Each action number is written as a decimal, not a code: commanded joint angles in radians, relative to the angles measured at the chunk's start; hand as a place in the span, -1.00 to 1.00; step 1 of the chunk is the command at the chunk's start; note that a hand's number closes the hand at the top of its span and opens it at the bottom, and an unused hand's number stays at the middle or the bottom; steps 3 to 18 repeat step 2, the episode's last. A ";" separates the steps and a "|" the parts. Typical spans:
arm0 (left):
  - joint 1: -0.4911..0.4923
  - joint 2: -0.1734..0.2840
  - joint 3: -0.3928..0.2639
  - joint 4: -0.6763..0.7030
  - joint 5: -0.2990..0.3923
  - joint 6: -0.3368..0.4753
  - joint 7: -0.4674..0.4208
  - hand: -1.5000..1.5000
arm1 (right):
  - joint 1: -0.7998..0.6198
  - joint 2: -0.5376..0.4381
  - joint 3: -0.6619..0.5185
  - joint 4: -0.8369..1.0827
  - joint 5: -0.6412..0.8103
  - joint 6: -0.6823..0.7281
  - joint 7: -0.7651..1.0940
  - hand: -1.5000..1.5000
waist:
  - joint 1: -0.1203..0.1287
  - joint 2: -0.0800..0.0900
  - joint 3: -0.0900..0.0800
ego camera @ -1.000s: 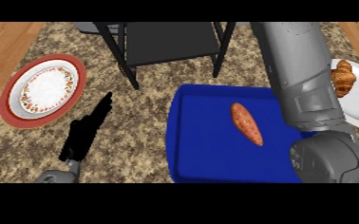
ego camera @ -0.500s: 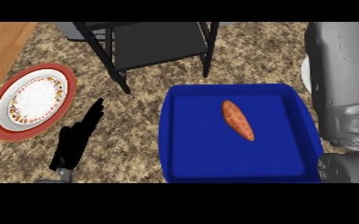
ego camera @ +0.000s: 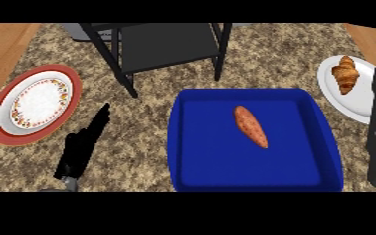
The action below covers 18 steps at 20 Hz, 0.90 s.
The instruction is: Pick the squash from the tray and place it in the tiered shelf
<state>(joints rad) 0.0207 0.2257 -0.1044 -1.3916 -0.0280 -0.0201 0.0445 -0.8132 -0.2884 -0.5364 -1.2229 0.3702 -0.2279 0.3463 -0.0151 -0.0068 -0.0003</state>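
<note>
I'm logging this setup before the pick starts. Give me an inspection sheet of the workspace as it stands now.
Surface: speckled brown granite counter.
Job's things: orange elongated squash lying diagonally in the blue rectangular tray; black tiered shelf behind the tray.
Clutter: red-rimmed patterned plate at left; brown croissant on a white plate at right.
Hands: black left hand open, low left, fingers straight; right hand not in view.
Cables: nothing seen.
Surroundings: wooden floor strip at far left.
</note>
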 commanded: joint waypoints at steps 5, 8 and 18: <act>0.008 -0.035 -0.019 -0.003 -0.021 0.002 -0.004 0.00 | 0.124 -0.086 0.013 -0.151 -0.070 0.125 0.080 -1.00 | 0.008 0.004 0.000; 0.008 -0.035 -0.019 -0.003 -0.021 0.002 -0.004 0.00 | 0.124 -0.086 0.013 -0.151 -0.070 0.125 0.080 -1.00 | 0.008 0.004 0.000; 0.008 -0.035 -0.019 -0.003 -0.021 0.002 -0.004 0.00 | 0.124 -0.086 0.013 -0.151 -0.070 0.125 0.080 -1.00 | 0.008 0.004 0.000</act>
